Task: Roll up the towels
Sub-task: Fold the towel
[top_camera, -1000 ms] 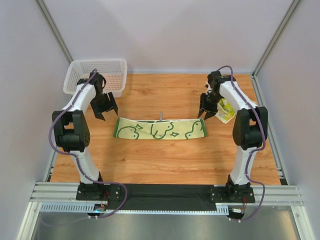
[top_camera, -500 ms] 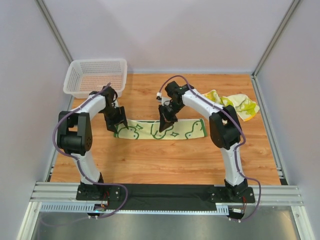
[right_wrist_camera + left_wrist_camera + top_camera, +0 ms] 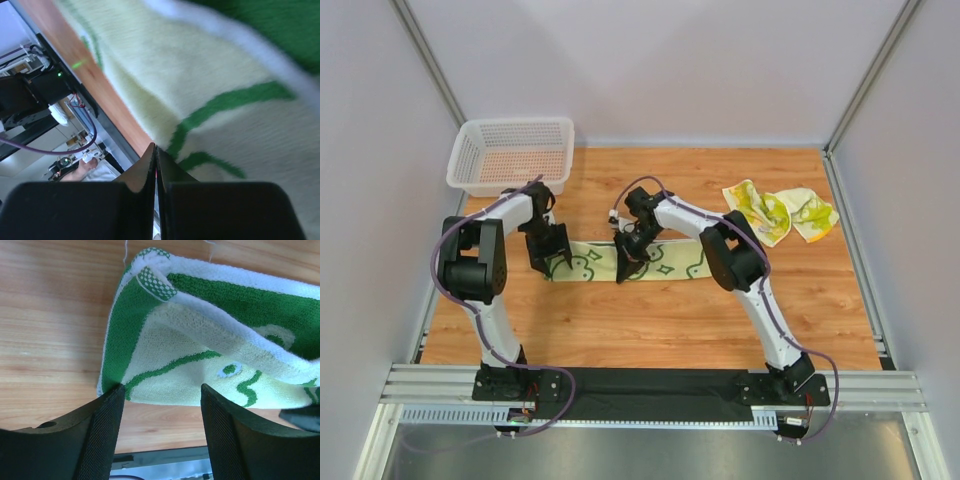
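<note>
At ten o'clock the basket (image 3: pixel 510 123) sits well clear. Your left gripper (image 3: pixel 548 262) has its jaws apart, straddling the flat towel (image 3: pixel 675 262) at its nine-o'clock end. It looks like soft, light, floppy terry, so take that short hemmed edge, not the middle. Mid-strip, your right gripper (image 3: pixel 623 268) is pressed shut on top, no cloth visibly pinched. Crumpled towels (image 3: pixel 778 212) lie at two o'clock. Bare table (image 3: pixel 650 310) at six o'clock gives you rolling room.

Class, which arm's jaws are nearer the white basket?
Left. Left jaws sit at the flat towel's left end, near the basket; the right jaws are mid-towel, farther off.
</note>
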Available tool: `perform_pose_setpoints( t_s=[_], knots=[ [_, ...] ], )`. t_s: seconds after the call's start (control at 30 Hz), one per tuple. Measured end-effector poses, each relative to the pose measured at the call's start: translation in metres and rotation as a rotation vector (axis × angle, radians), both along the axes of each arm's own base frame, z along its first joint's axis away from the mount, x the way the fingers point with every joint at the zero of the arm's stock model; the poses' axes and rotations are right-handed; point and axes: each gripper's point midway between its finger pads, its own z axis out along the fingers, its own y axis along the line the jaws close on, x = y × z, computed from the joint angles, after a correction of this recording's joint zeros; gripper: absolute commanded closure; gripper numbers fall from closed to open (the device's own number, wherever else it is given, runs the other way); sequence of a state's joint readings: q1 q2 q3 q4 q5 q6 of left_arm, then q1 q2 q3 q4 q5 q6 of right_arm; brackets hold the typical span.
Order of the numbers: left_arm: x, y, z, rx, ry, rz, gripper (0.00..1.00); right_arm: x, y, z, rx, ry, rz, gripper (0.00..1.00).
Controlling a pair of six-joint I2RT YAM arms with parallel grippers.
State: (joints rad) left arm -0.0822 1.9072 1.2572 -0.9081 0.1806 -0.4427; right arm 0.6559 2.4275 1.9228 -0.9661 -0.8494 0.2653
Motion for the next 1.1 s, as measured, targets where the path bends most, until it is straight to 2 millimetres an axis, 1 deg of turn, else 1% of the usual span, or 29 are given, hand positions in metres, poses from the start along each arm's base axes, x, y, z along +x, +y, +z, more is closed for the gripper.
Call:
perform_pose_setpoints(
  t_s=[0.1, 0.17, 0.27, 0.33, 0.4, 0.53, 0.73, 0.83, 0.97, 1.1],
  knots=[
    [-0.001, 0.007, 0.000, 0.008, 0.009, 0.013, 0.30, 0.002, -0.004, -0.020, -0.012, 0.026, -0.012, 1.00],
    [-0.002, 0.009, 0.000, 0.010, 0.012, 0.019, 0.30, 0.000, -0.006, -0.023, 0.016, 0.053, -0.019, 1.00],
    [-0.003, 0.012, 0.000, 0.012, 0.015, 0.018, 0.30, 0.006, -0.012, -0.023, 0.064, 0.056, -0.040, 1.00],
    [-0.003, 0.013, 0.000, 0.012, 0.016, 0.014, 0.31, 0.010, -0.020, -0.023, 0.086, 0.057, -0.059, 1.00],
    [-0.003, 0.013, 0.000, 0.011, 0.016, 0.011, 0.31, 0.013, -0.032, -0.022, 0.106, 0.059, -0.085, 1.00],
    [-0.004, 0.017, 0.000, 0.013, 0.020, 0.014, 0.31, 0.023, -0.067, -0.022, 0.122, 0.061, -0.166, 1.00],
    [-0.007, 0.028, -0.002, 0.057, 0.034, 0.006, 0.32, 0.038, -0.115, -0.021, 0.122, 0.058, -0.305, 1.00],
    [-0.007, 0.033, -0.003, 0.078, 0.041, 0.001, 0.32, 0.040, -0.135, -0.021, 0.104, 0.059, -0.366, 1.00],
    [-0.008, 0.034, -0.003, 0.087, 0.043, 0.001, 0.32, 0.039, -0.164, -0.023, 0.058, 0.063, -0.445, 1.00],
    [-0.007, 0.034, -0.003, 0.087, 0.044, 0.001, 0.32, 0.039, -0.197, -0.023, -0.003, 0.077, -0.552, 1.00]
  ],
)
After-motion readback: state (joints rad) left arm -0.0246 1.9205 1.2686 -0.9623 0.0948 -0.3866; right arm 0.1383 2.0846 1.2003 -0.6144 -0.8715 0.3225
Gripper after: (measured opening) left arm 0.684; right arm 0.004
